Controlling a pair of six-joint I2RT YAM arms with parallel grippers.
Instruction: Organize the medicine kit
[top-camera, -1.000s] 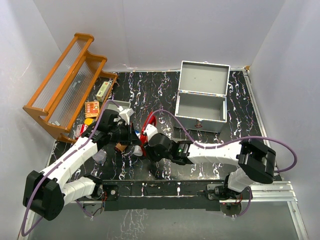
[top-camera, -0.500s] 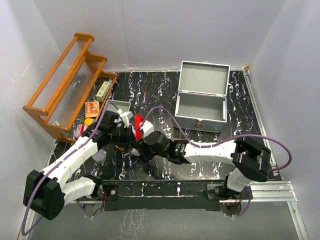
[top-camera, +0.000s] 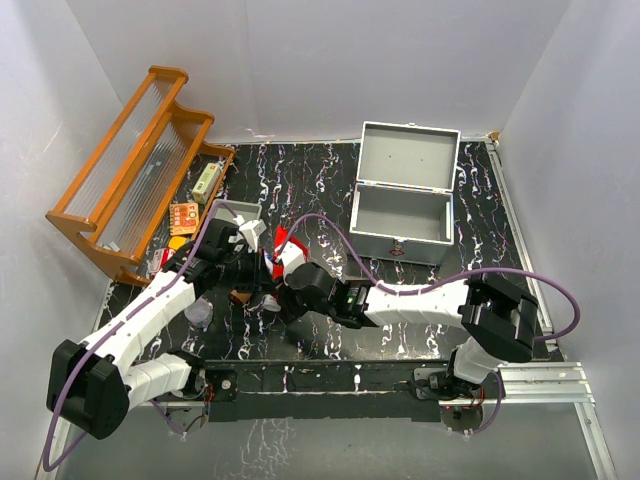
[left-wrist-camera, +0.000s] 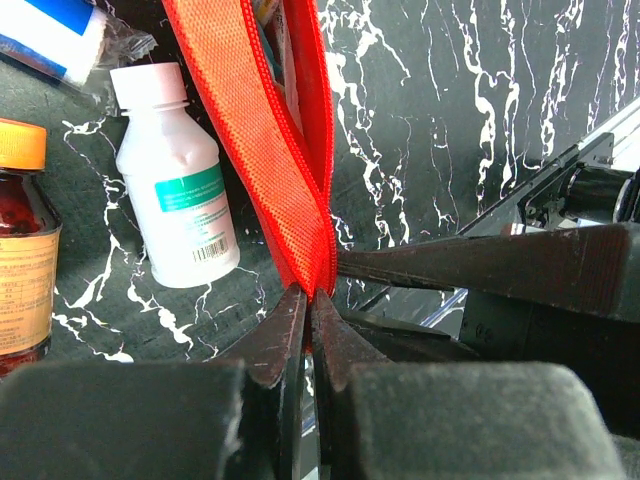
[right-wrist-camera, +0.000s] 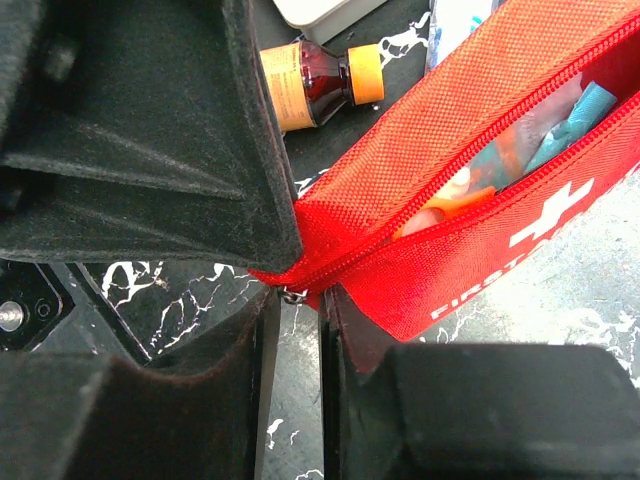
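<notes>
The medicine kit (top-camera: 408, 155), a silver-grey metal case, stands open at the back right with nothing showing inside. Left of centre, both grippers meet at one end of a red first-aid pouch (top-camera: 286, 243) (left-wrist-camera: 255, 120) (right-wrist-camera: 470, 200). Its zipper is partly open and packets show inside. My left gripper (top-camera: 262, 262) (left-wrist-camera: 308, 292) is shut on the pouch's fabric end. My right gripper (top-camera: 284, 276) (right-wrist-camera: 298, 300) stands a narrow gap apart, with the metal zipper pull (right-wrist-camera: 294, 295) at its tips.
A white bottle (left-wrist-camera: 180, 200) and an amber bottle (left-wrist-camera: 20, 250) (right-wrist-camera: 310, 85) lie beside the pouch. A small grey tray (top-camera: 232, 212) sits just behind, with a wooden rack (top-camera: 130, 170) and small boxes at the far left.
My right gripper has slid left along the pouch to its end and narrowed its jaws around the zipper pull. The left gripper has kept its grip on the pouch.
</notes>
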